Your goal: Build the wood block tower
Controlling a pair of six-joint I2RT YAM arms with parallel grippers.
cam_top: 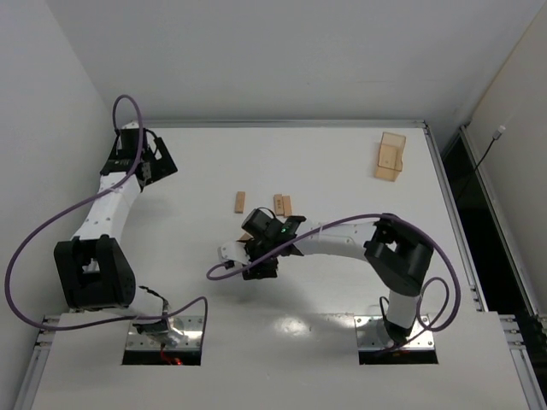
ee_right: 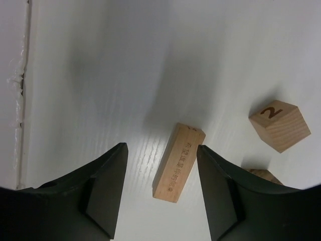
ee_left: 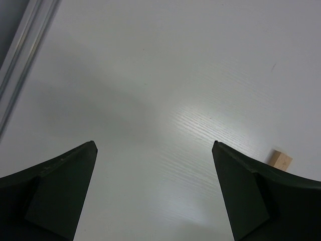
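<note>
Wooden bar (ee_right: 178, 162) inside right claw (ee_right: 161, 146), gap one side

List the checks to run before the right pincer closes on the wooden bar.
1. The wooden bar sits between the right pincer fingers: ok.
2. Bar square to the fingers: not ok, it lies slightly askew, its far end close to one finger.
3. Grip made: not ok, jaws open, with a gap on one side.
4. The cube marked 2 is clear of the fingers: ok, it stands apart.
5. The small piece beside one finger is clear: cannot tell, partly hidden.
6. The left pincer is open and empty: ok.
</note>
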